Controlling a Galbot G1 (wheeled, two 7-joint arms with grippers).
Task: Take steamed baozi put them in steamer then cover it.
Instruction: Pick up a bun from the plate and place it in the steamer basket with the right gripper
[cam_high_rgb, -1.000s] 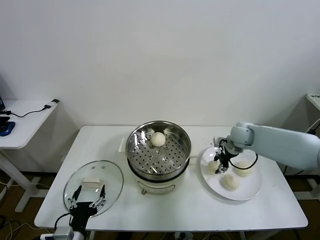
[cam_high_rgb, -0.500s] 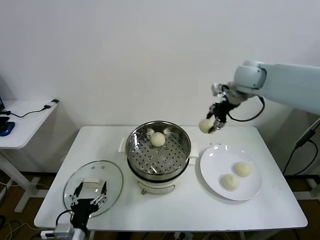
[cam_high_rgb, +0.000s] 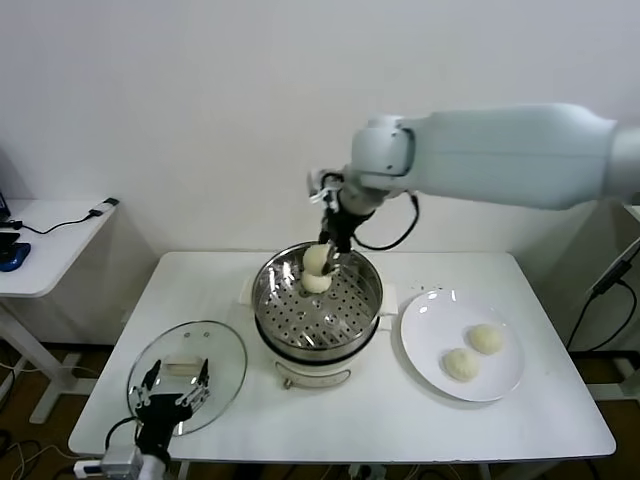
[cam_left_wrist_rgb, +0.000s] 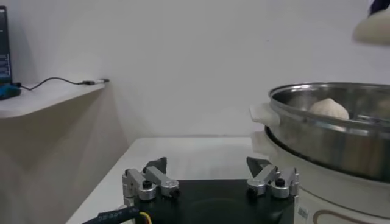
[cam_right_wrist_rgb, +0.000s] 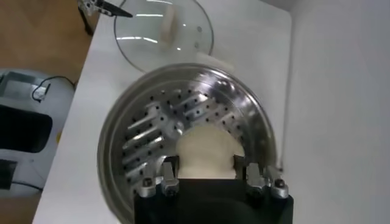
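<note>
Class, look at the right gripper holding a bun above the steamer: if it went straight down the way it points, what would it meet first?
Probably the baozi already lying in the steamer, directly beneath the held bun in the right gripper; depth is uncertain, so possibly the perforated tray beside it.

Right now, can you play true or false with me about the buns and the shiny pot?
1. The right gripper holds a steamed baozi above the steamer. True.
2. Three buns wait on the white plate. False: only two lie there, one behind the other.
3. One bun already sits on the steamer's holey tray. True.
4. The glass lid is covering the steamer. False: it lies flat on the table, on the robot's left of the steamer.
5. The left gripper is squeezing a bun. False: it is open and empty, over the lid.
</note>
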